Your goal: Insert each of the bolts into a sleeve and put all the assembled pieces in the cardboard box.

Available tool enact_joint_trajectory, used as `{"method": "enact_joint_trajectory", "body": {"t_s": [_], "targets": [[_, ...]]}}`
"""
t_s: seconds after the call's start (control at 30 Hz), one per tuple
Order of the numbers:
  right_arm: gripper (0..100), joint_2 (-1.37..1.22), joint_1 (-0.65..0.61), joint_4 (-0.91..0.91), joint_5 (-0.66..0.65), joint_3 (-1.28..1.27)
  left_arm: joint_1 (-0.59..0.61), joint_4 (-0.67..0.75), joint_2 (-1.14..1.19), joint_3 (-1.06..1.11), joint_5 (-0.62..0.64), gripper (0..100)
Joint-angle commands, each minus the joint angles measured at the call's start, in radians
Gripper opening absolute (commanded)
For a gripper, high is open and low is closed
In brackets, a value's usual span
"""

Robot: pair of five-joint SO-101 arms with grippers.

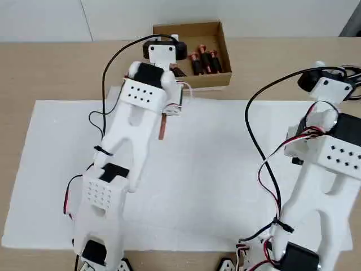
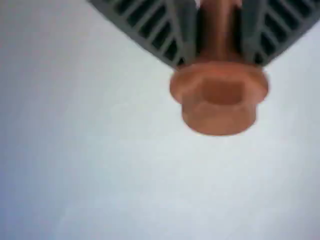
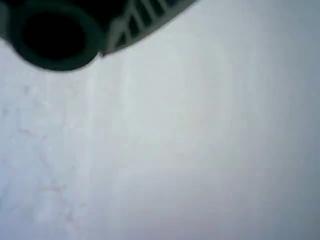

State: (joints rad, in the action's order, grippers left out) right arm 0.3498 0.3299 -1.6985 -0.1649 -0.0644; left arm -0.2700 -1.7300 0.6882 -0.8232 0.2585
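Left gripper [image 2: 220, 50]: pressed together on the shaft of an orange bolt [image 2: 219, 100], with a ribbed grey finger [image 2: 165, 35] on each side and the bolt's flanged hex head sticking out past the fingertips.
Bolt, seen from above: it pokes out from under the left arm [image 1: 135, 124] above the white sheet [image 1: 214, 186], near the sheet's far edge and a little short of the box.
Right gripper [image 3: 85, 35]: pinching a black sleeve [image 3: 52, 37]. The sleeve's round open end faces the wrist camera, and one ribbed finger [image 3: 135, 22] lies against its side.
Right arm [image 1: 330, 164]: stands at the right edge of the sheet, well apart from the left arm and the box.
Cardboard box [image 1: 221, 39]: open, on the bench [image 1: 56, 68] just beyond the far edge of the sheet, close to the left arm's wrist.
Finished pieces [image 1: 206, 61]: several orange-and-black ones lie side by side inside the box, towards its right half.
Sheet: spread flat over the middle of the bench, with both arms over it.
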Motion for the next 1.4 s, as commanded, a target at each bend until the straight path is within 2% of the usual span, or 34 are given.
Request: {"method": "enact_joint_trajectory", "body": {"t_s": [0.0,0.03,0.37,0.57,1.1,1.37], "targets": [[0.3,0.038,0.005,0.012,0.011,0.005,0.006,-0.015,0.012,0.056,-0.215,1],[0.3,0.038,0.005,0.012,0.011,0.005,0.005,-0.015,0.028,0.068,-0.247,1],[0.3,0.038,0.005,0.027,0.003,0.005,0.006,0.000,0.146,0.071,-0.247,1],[0.3,0.038,0.005,0.039,0.003,0.003,0.006,0.008,0.152,0.071,-0.249,8],[0.3,0.038,0.005,0.033,0.008,0.003,0.012,0.058,0.153,0.107,-0.264,7],[0.3,0.038,0.005,0.036,0.009,0.003,0.008,0.092,0.150,0.137,-0.262,1]]}}
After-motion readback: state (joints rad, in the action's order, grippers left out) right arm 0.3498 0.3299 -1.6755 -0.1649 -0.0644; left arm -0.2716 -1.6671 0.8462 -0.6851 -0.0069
